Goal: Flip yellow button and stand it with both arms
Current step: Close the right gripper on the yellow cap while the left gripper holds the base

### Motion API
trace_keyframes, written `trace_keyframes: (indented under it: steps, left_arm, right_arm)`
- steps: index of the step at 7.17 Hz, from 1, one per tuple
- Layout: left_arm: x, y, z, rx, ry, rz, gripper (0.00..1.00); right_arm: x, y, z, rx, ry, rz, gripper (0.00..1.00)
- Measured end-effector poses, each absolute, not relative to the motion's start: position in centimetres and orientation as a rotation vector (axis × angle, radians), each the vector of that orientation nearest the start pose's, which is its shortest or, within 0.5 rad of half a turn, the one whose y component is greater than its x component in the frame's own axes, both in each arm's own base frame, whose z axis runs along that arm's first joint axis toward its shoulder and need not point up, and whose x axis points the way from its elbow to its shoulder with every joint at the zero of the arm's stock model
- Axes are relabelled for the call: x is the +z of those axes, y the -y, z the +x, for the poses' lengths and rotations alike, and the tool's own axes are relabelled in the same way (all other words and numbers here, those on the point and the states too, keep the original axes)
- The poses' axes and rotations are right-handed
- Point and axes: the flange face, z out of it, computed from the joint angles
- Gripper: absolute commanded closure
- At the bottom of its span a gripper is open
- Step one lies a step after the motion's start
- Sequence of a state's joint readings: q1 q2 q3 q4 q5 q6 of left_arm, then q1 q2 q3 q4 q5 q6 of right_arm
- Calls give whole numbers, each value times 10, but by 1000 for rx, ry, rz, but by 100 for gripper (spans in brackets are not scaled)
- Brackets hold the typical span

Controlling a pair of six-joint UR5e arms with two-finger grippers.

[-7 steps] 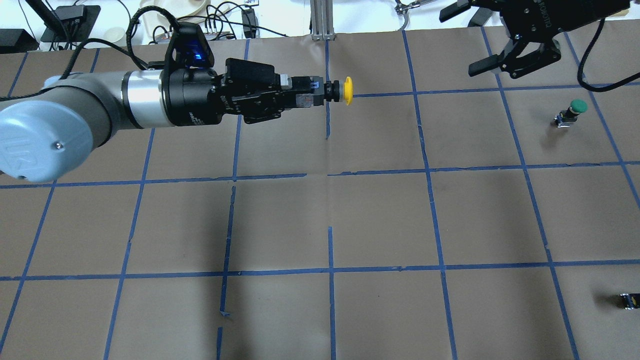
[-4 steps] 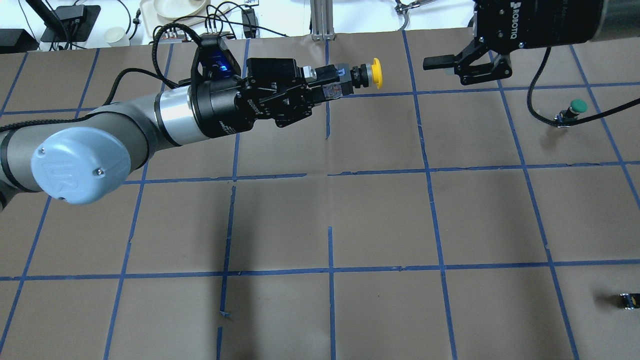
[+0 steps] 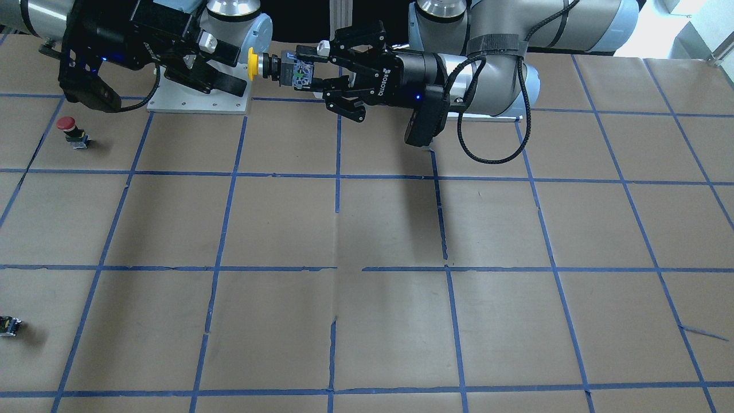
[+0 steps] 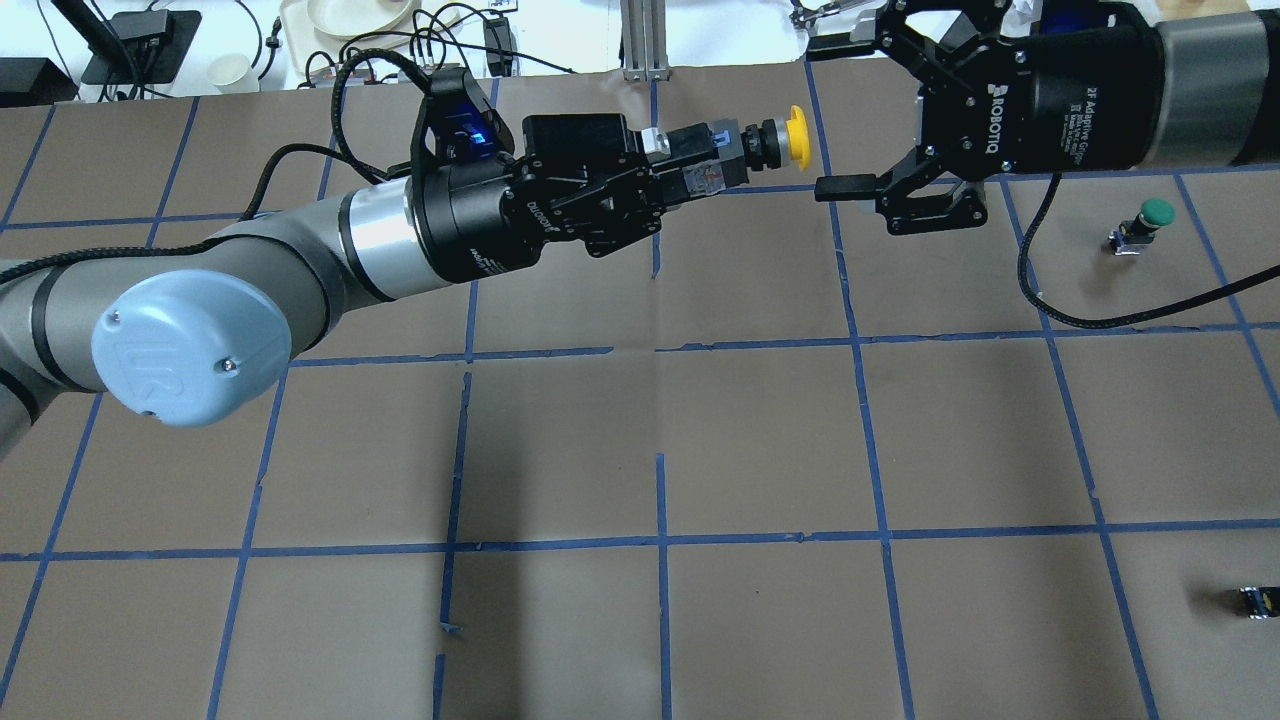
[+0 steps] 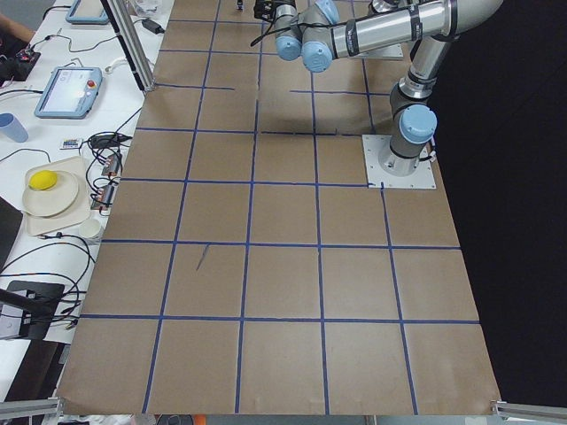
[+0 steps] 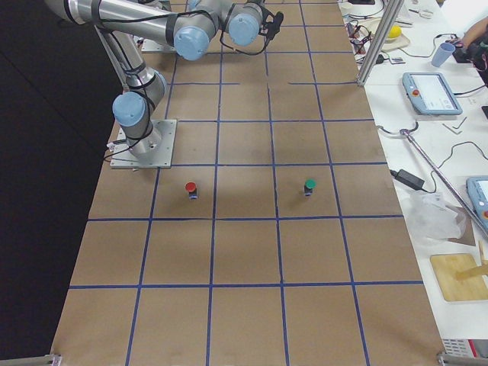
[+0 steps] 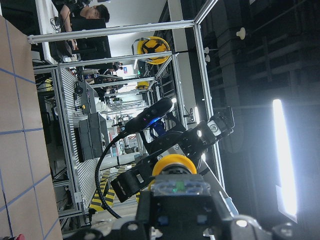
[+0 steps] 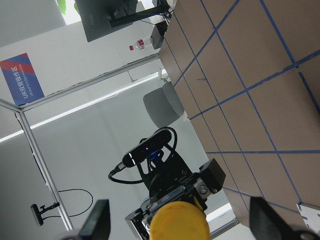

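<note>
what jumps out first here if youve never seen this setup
The yellow button, held sideways in mid-air above the table's far side by the left gripper, which is clamped on its dark body. Facing its cap is the right gripper, fingers spread wide and not touching it. Further right, a green button stands on the table.

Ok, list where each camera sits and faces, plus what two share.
Front-facing: across the table, facing the robot; left arm right, right arm left.
Overhead: behind the robot, looking forward and down; both arms.
Exterior left: table's left end, looking along it; arms at top.
Exterior right: table's right end; arms top left.
Left wrist: along the left gripper, past the yellow button.
Right wrist: through the open right gripper, at the button's cap.
Shared: both wrist views show the button and the opposite gripper.
</note>
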State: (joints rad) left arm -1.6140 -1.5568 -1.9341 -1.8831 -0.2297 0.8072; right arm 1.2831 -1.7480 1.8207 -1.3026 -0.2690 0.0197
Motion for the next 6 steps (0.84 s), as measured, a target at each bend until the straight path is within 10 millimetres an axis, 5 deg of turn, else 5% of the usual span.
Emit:
trace_keyframes:
  steps: [2,6]
  left_arm:
    - [411,444,-252,193,1392,-31,98]
    - [412,443,-255,196,1390,-44,97]
  right_arm:
    - [497,449,114,130,-1753,493,24]
    - [502,447,117,114,-1749,474,70]
